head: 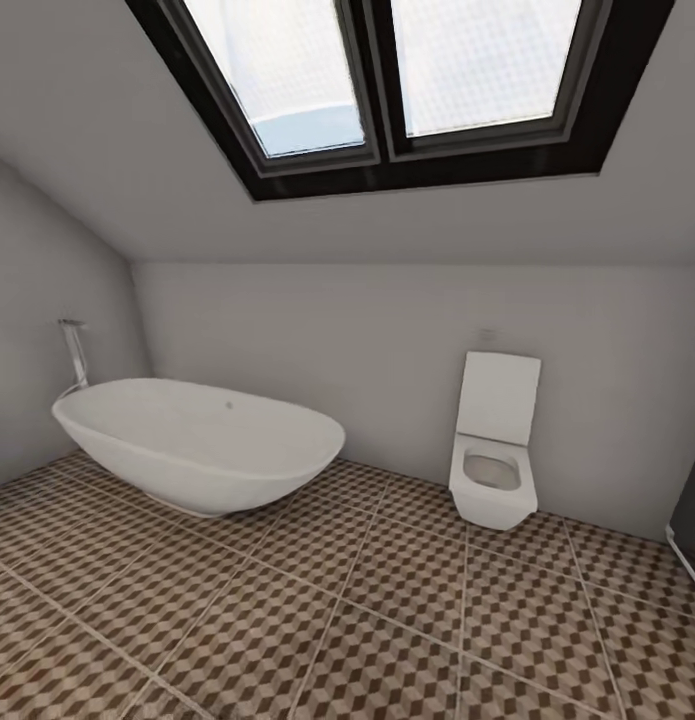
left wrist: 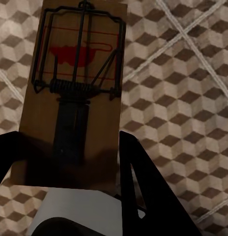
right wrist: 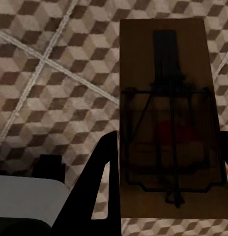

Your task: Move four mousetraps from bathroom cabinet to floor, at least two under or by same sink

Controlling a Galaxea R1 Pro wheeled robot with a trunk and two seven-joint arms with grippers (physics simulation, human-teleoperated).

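Note:
In the left wrist view a tan wooden mousetrap point(left wrist: 77, 93) with dark wire and a red spot sits between the dark fingers point(left wrist: 143, 191) of my left gripper point(left wrist: 70, 172), which is shut on it above the cube-patterned bathroom floor point(left wrist: 183, 98). In the right wrist view my right gripper point(right wrist: 165, 162) is shut on a second mousetrap point(right wrist: 168, 123), its finger point(right wrist: 101, 172) against the board's edge, over the same tiles point(right wrist: 55, 73). The head view looks across the bathroom floor point(head: 387, 600). The cabinet and the other mousetraps are out of view.
A white freestanding bathtub point(head: 197, 445) with a tall chrome tap point(head: 75, 355) stands at the left. A white wall-hung toilet point(head: 494, 450) is on the far wall. A dark-framed skylight point(head: 387, 80) is overhead. A dark panel point(head: 692, 520) shows at the right edge.

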